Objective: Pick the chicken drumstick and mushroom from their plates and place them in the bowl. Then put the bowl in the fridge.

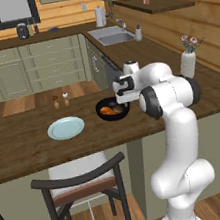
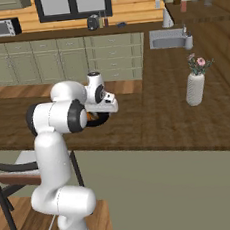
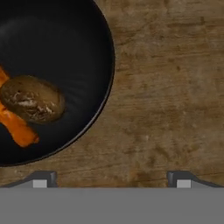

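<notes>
Lying slantwise in the bowl [image 3: 87, 26], the chicken drumstick [image 3: 17, 127] underlies the mushroom [image 3: 33, 99]; fingers [image 3: 41, 179] released.

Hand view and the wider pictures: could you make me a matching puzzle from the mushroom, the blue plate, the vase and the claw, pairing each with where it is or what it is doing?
Things:
1. mushroom
2. pale blue plate
3. vase
4. claw

Places or states:
a. holds pink flowers
b. lies in the black bowl against the drumstick
c. open, over bare wood beside the bowl
d. flat on the counter, apart from the bowl

Pairs: 1-b, 2-d, 3-a, 4-c
</notes>
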Robot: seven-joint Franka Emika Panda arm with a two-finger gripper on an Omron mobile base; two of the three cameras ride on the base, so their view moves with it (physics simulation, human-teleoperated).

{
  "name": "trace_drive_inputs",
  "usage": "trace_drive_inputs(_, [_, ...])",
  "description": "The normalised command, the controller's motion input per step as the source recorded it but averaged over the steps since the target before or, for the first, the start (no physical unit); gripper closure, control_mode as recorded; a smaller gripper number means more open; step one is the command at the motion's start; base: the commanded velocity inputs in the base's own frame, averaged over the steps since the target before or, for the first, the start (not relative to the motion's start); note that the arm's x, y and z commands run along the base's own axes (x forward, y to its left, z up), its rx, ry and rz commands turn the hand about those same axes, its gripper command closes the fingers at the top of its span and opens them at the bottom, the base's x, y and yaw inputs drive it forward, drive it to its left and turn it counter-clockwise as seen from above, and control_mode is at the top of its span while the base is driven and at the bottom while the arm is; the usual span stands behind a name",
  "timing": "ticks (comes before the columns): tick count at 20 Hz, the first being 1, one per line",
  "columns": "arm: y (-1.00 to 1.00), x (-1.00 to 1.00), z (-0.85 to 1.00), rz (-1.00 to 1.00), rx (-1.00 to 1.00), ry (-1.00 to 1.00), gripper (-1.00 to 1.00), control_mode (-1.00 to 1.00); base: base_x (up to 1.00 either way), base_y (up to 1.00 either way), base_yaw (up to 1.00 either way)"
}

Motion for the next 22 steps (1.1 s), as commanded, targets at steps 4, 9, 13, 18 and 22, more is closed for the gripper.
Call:
trace_drive_inputs(4, [0.0, 0.25, -0.25, -0.25, 0.03, 0.0, -1.0, -1.0, 0.0, 0.0, 0.0])
trace_drive_inputs(9, [0.0, 0.49, -0.12, -0.22, 0.06, 0.0, -1.0, -1.0, 0.0, 0.0, 0.0])
trace_drive_inputs(13, [0.04, 0.27, -0.17, -0.16, 0.05, 0.0, -1.0, -1.0, 0.0, 0.0, 0.0])
trace_drive_inputs(18, [0.0, 0.22, -0.35, -0.12, 0.01, 0.0, -1.0, -1.0, 0.0, 0.0, 0.0])
trace_drive_inputs(22, [0.03, 0.26, -0.29, -0.07, 0.0, 0.0, -1.0, -1.0, 0.0, 0.0, 0.0])
